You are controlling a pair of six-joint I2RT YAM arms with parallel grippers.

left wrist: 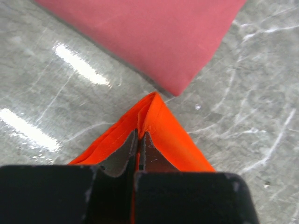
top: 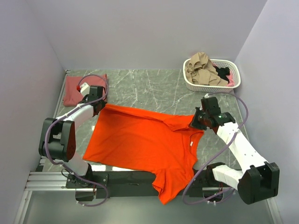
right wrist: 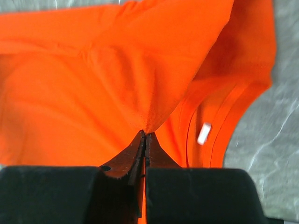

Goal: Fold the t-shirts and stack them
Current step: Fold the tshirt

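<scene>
The marble-patterned table (top: 154, 88) carried the bright orange-red t-shirt (top: 140, 140), spread nearly flat between your two grippers. The folded brick-red t-shirt (top: 74, 91) lay just ahead of your left gripper (left wrist: 140, 135), its corner near the pinched cloth but apart from it. The white basket (top: 236, 70) of loose clothes stood well beyond your right gripper (right wrist: 144, 135).

Both pairs of jaws were pressed together on orange cloth. The left held a hem corner, and the right held a raised fold beside the collar.

In my judgement the fold was in hand. You should carry both pinches at equal height and pace, keeping the edge taut, so the shirt lands square and clear of the folded one.

The small white neck label (right wrist: 203, 133), to the right of your right gripper's tips, showed no readable writing.
</scene>
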